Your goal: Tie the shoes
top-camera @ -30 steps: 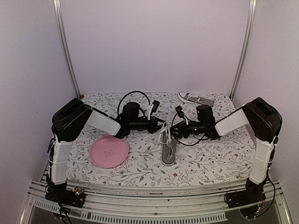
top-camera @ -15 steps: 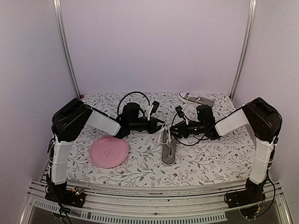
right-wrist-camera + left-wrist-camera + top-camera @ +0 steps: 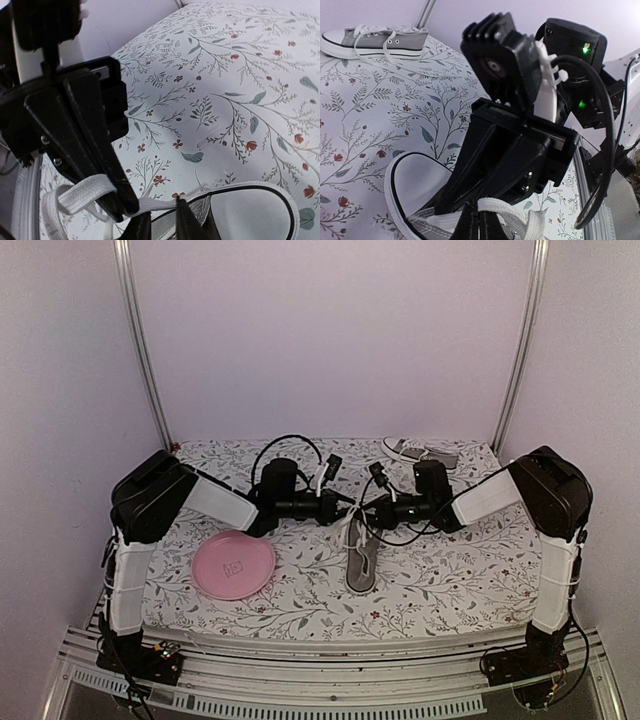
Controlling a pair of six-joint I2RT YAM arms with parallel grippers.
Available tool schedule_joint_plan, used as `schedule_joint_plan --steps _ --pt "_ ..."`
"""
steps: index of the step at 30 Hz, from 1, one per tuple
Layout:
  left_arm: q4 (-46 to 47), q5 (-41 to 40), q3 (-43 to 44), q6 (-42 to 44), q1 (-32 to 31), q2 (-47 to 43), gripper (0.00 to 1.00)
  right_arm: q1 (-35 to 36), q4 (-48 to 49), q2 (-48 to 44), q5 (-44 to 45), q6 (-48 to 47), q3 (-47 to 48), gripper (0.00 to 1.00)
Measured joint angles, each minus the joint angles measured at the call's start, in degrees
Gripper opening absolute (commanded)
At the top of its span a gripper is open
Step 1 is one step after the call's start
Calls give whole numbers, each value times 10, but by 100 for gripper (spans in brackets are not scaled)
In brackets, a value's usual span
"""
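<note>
Now the left gripper (image 3: 345,510) is clenching the white lace (image 3: 82,192) above the grey canvas sneaker (image 3: 360,565), right of the round pink plate (image 3: 233,565). The right gripper (image 3: 368,508) is closing in there, grasp indeterminable. Advisable: pulling evenly, tension low.

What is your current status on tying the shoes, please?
Left gripper shut on white lace. Right gripper at same lace, grip unclear. Near shoe beneath them, laces loose; second shoe at far edge. Pink plate off left, nothing blocking.
</note>
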Motion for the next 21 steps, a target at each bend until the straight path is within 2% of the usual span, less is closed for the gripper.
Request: schedule_joint_plan --steps 2,3,6,9,13,21 --pt "1 0 0 -1 0 0 0 0 -2 0 -4 0 2 2" --pt "1 0 0 -2 0 0 9 0 -2 0 -5 -3 2 2" --pt "1 -2 0 0 0 0 46 0 -2 0 -8 2 2 2" --pt "7 -20 -17 -3 0 -4 66 0 -2 -6 0 12 -7 2" --pt "20 -52 -95 -5 2 -33 73 0 -2 -33 28 26 -39 2" --pt "71 -123 -237 -21 5 -118 77 -2 2 -73 92 48 -83 2"
